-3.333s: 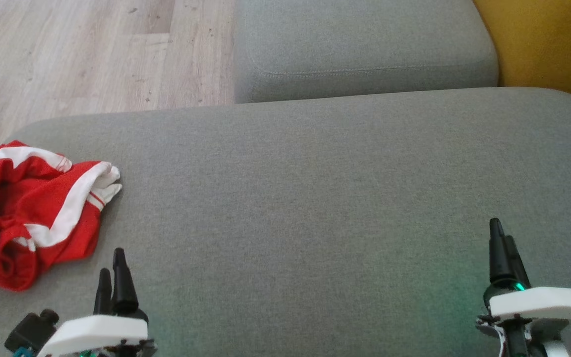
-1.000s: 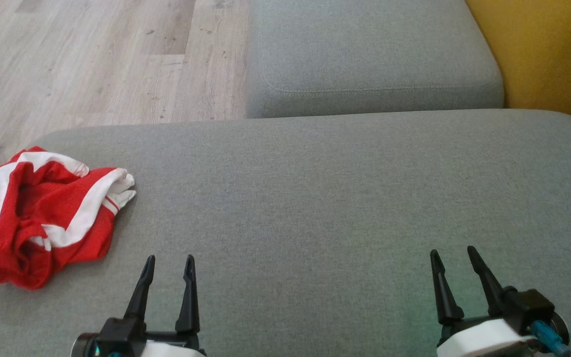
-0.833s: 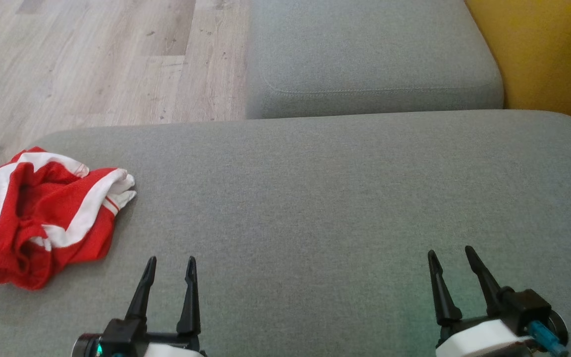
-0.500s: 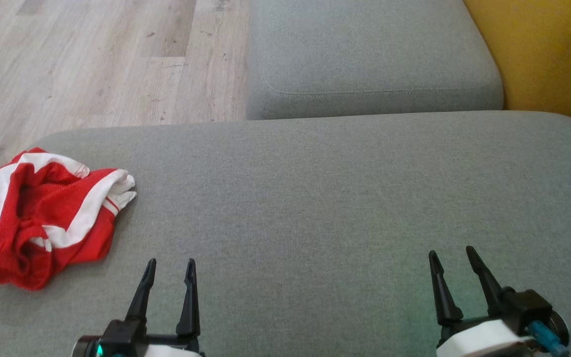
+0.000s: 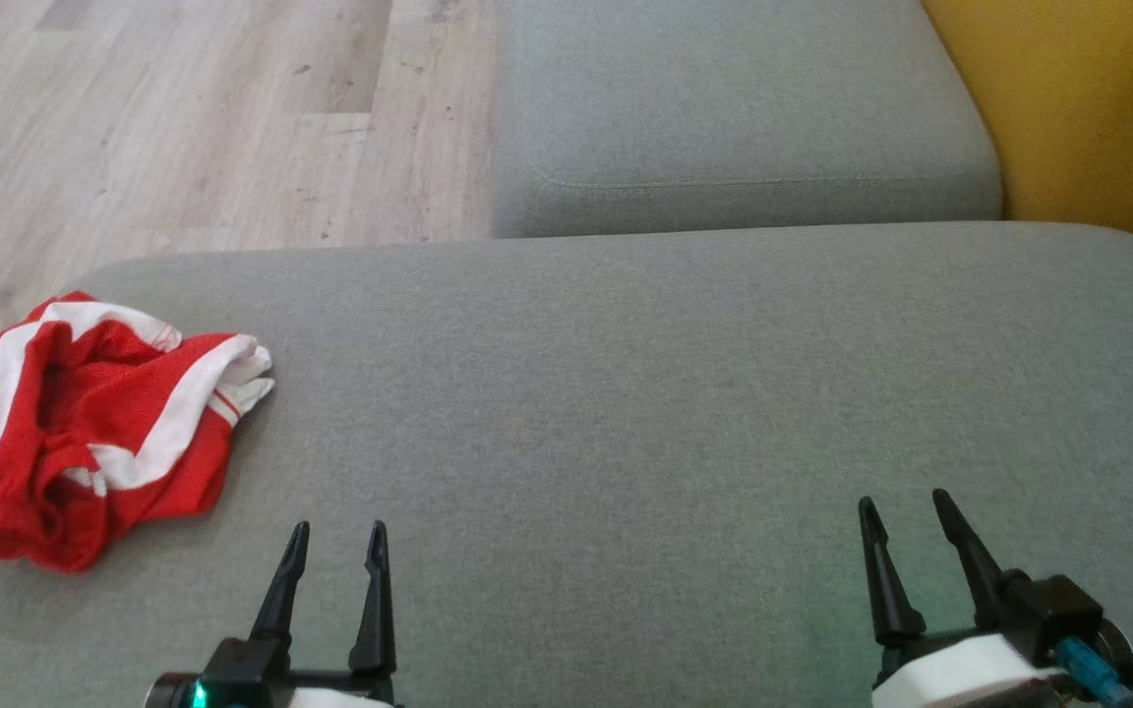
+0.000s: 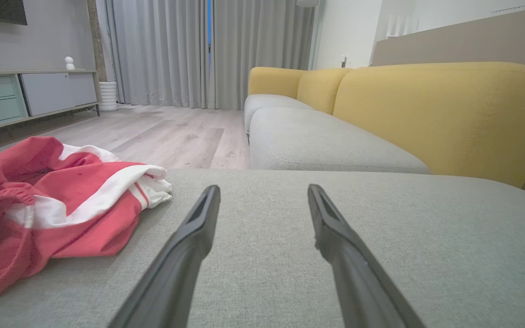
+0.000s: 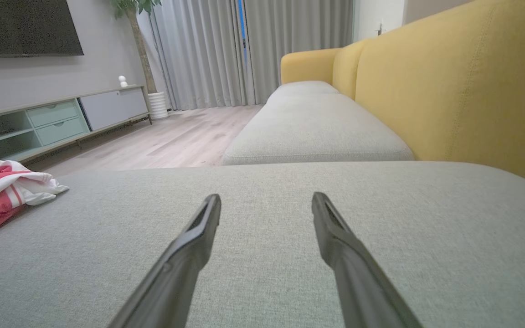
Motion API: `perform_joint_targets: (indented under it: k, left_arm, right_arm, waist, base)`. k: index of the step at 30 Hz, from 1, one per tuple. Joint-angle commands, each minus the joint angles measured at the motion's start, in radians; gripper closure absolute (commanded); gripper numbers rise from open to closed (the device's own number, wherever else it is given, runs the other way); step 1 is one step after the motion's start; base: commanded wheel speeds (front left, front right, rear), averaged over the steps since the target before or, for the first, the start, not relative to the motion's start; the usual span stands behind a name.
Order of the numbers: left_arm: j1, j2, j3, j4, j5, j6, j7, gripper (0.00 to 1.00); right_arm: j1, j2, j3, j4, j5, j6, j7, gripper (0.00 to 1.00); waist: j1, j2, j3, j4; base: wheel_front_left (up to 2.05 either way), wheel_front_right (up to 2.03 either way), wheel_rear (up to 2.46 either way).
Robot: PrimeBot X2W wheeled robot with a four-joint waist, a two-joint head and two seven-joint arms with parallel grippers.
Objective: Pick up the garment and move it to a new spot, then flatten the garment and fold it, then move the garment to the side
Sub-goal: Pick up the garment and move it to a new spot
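Grey cushion [image 5: 626, 393], red garment [image 5: 94, 433] at its left edge as before

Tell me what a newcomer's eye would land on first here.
The crumpled red garment with white stripes stands out, bunched at the left end of the grey seat cushion. Next comes the mustard-yellow sofa back at the far right. The left end effector and right end effector sit open and empty at the near edge, apart from the garment.
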Motion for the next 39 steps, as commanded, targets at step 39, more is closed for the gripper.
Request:
perform_joint_targets:
  k: [39]
  left_arm:
    - [-0.05, 0.003, 0.133, -0.084, 0.031, 0.036, -0.011, 0.0]
  right_arm:
    - [-0.094, -0.01, 0.057, -0.018, -0.023, -0.001, -0.014, 0.0]
  waist:
    - [0.0, 0.0, 0.116, 0.446]
  base:
    - [0.0, 0.0, 0.0]
